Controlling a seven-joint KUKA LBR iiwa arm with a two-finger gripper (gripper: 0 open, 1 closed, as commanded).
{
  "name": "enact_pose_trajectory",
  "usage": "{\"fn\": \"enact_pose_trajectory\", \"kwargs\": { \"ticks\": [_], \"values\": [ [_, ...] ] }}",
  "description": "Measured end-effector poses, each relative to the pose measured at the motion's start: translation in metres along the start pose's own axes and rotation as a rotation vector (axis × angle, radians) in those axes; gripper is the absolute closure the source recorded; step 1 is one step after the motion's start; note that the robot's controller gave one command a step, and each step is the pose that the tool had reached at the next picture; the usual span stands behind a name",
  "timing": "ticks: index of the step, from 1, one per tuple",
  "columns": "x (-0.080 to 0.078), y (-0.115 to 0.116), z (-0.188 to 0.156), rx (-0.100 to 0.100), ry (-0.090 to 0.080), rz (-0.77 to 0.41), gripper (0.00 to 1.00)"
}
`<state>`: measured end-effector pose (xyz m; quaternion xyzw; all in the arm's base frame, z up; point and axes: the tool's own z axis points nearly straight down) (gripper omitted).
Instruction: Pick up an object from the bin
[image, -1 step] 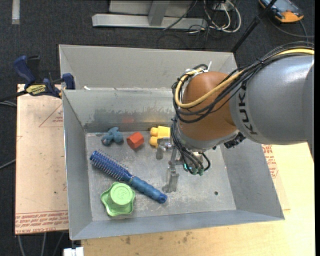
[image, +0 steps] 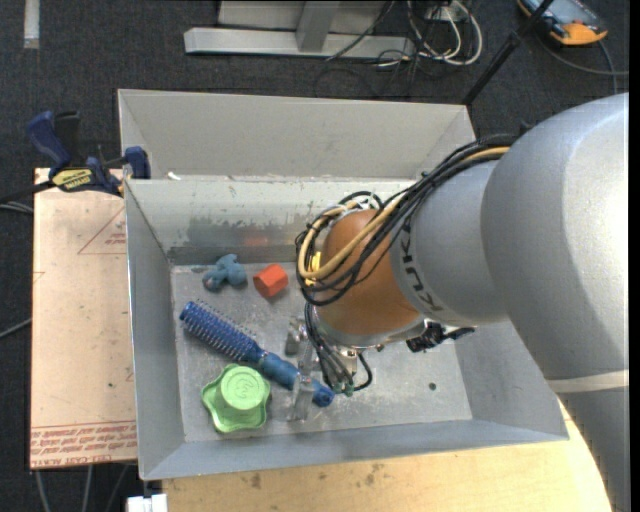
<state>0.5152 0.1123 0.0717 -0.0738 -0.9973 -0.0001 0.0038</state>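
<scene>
1. The blue hairbrush (image: 232, 345) lay slantwise on the floor of the bin (image: 150, 300), its bristled head toward the far left and its handle toward the near right.
2. It was slim, with a ribbed head and a smooth handle.
3. The tool (image: 297, 375) stood open, one finger on either side of the handle.
4. A green lid (image: 237, 398) lay just beside the hairbrush.

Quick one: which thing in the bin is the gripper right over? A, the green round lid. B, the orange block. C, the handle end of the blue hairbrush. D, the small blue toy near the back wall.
C: the gripper is over the handle end of the blue hairbrush; the green round lid lies beside it, and the orange block lies farther back.
</scene>
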Motion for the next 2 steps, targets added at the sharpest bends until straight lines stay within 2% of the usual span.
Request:
{"fn": "enact_pose_trajectory", "kwargs": {
  "ticks": [1, 2],
  "values": [
    [-0.002, -0.002, -0.003, 0.0, -0.006, 0.004, 1.0],
    [0.011, 0.011, -0.136, -0.004, -0.016, -0.07, 1.0]
  ]
}}
